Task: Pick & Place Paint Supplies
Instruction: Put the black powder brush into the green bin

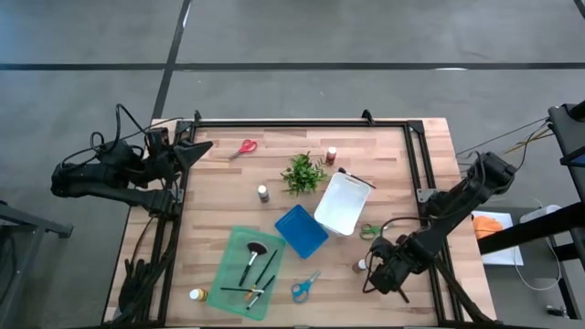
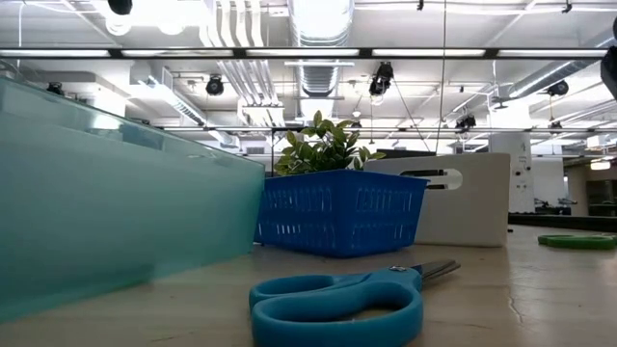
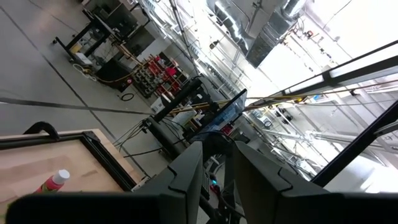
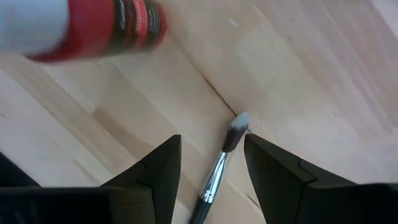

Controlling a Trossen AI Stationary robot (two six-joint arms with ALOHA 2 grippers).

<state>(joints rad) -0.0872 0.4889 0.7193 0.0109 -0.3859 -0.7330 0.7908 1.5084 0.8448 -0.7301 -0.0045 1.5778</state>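
green tray (image 1: 233, 245) holding brushes (image 1: 256, 270), blue basket (image 1: 301, 230), white bin (image 1: 344, 203)

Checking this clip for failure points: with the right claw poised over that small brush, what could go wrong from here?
1. The right claw is open astride a thin brush lying flat on the table; so slim a handle may slip out as the fingers shut.
2. A red paint bottle lies close by; coming down, the claw might knock it and send it rolling.
3. The brush sits near the table's edge, so a nudge could push it off.
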